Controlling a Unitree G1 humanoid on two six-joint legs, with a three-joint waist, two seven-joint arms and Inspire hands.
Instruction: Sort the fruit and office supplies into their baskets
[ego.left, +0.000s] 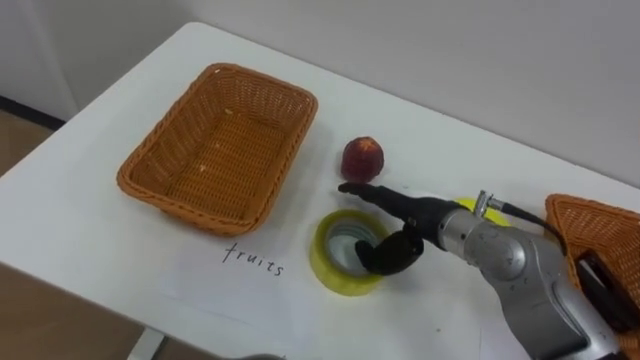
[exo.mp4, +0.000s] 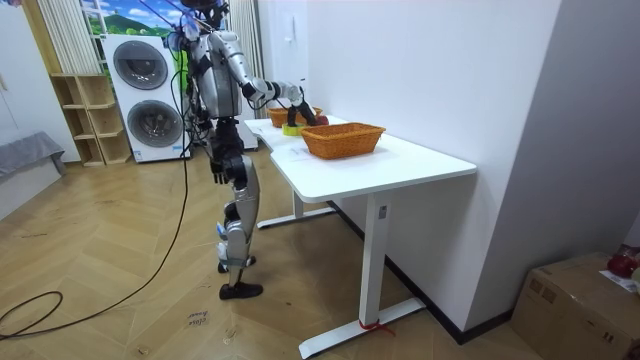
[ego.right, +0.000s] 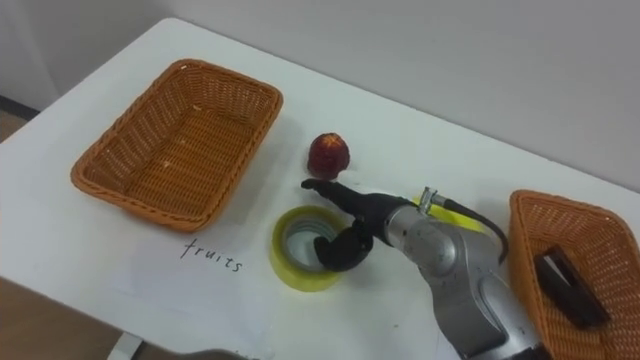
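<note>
A red fruit (ego.left: 362, 158) stands on the white table (ego.left: 90, 190), just right of the empty wicker basket (ego.left: 190, 210). A yellow tape roll (ego.left: 335, 265) lies flat in front of the fruit. My right hand (ego.left: 410, 210) hovers over the roll's far right side. It is open: its fingers stretch straight past the far rim toward the fruit, and its thumb (ego.left: 390, 255) dips into the roll's hole. A second wicker basket (ego.left: 560, 215) at the right holds a dark office item (ego.left: 600, 285). My left hand (exo.mp4: 217, 165) hangs by my hip.
A yellow thing (ego.left: 470, 207) lies mostly hidden under my right wrist. A handwritten label (ego.left: 253, 260) is on the table in front of the left basket. I stand at the table's long side; a white wall runs behind it, and a washing machine (exo.mp4: 150, 100) stands behind me.
</note>
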